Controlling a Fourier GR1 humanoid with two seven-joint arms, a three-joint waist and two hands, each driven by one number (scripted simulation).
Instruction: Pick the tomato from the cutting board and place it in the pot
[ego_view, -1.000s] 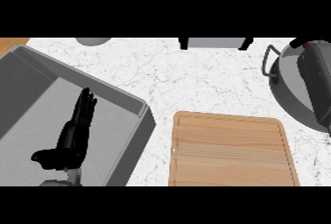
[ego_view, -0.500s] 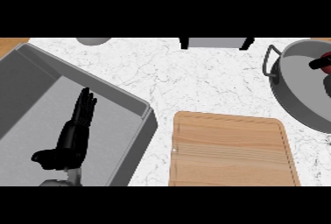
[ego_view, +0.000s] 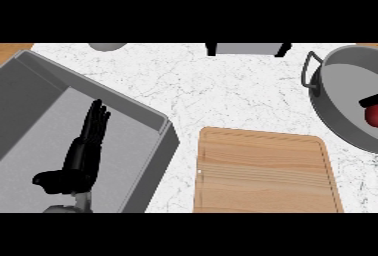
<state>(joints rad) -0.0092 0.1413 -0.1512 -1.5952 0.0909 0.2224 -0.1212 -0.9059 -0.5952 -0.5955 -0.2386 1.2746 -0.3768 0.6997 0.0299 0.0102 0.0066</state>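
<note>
- The tomato (ego_view: 372, 116) shows red at the view's right edge, inside the pot (ego_view: 336, 90). It was higher 0.5 s ago, so placing looks nearly done.
- The right hand (ego_view: 368, 102) is a dark sliver above it (grip cannot be told).
- The left hand (ego_view: 81, 155) is open over a grey bin.
- The cutting board (ego_view: 262, 172) is bare.

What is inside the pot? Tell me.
A red tomato at the view's right edge, a black bit of the right hand above it. Half the pot is cut off, unseen.
</note>
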